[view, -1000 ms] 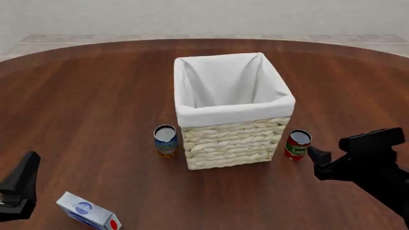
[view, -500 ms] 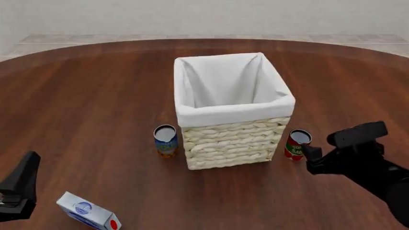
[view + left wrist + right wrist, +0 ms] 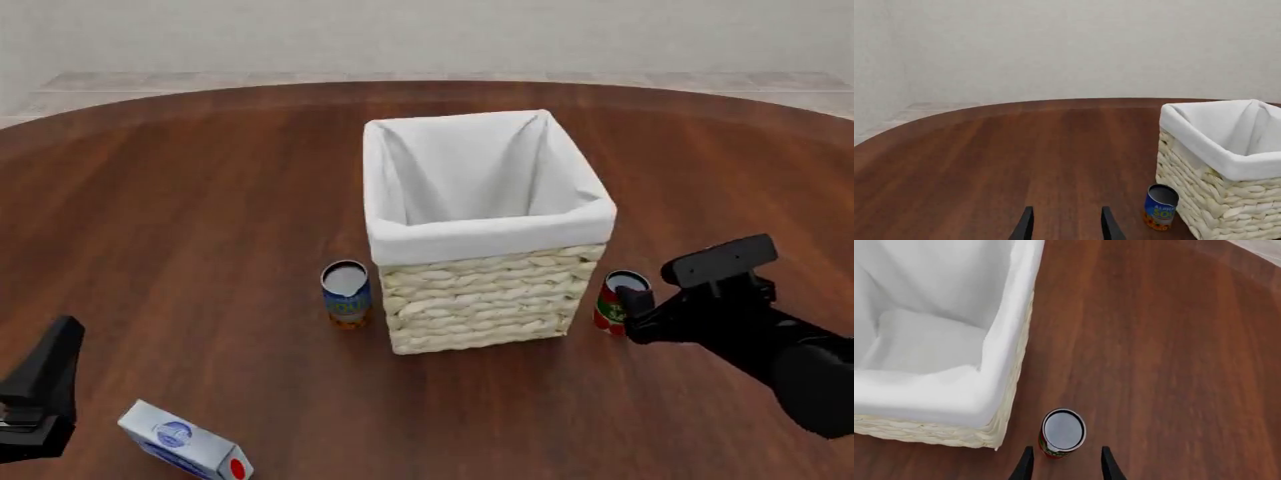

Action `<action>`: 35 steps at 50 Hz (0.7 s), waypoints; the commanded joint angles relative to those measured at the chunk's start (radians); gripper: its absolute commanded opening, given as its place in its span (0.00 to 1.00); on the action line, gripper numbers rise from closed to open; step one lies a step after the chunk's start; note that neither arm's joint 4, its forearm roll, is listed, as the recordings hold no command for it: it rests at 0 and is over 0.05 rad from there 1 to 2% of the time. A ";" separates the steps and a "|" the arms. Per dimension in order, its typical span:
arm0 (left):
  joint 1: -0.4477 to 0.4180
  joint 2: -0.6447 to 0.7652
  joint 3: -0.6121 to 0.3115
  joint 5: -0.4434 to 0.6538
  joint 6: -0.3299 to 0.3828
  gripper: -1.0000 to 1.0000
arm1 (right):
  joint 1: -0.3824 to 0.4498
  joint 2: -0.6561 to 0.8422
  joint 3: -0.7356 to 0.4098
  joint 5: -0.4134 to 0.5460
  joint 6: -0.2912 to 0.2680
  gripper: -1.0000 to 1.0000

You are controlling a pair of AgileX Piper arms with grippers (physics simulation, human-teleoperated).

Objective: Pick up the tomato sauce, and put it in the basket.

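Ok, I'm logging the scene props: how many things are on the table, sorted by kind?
Cans: 2, the tomato sauce and a blue-and-orange can
Baskets: 1, the basket
Cartons: 1, a white-and-blue carton
Total: 4

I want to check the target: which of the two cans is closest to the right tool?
The tomato sauce, the red can right of the basket; the blue-and-orange can stands on the basket's other side.
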 commanded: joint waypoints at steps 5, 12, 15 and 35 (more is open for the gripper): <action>0.000 0.000 0.000 0.000 0.000 1.00 | 0.002 0.065 -0.026 -0.031 -0.002 1.00; 0.000 0.000 0.000 0.000 0.000 1.00 | 0.008 0.093 -0.019 -0.058 0.010 1.00; 0.000 0.000 0.000 0.000 0.000 1.00 | 0.010 0.112 -0.027 -0.064 0.010 1.00; 0.000 0.000 0.000 0.000 0.000 1.00 | 0.004 0.198 -0.051 -0.104 0.009 1.00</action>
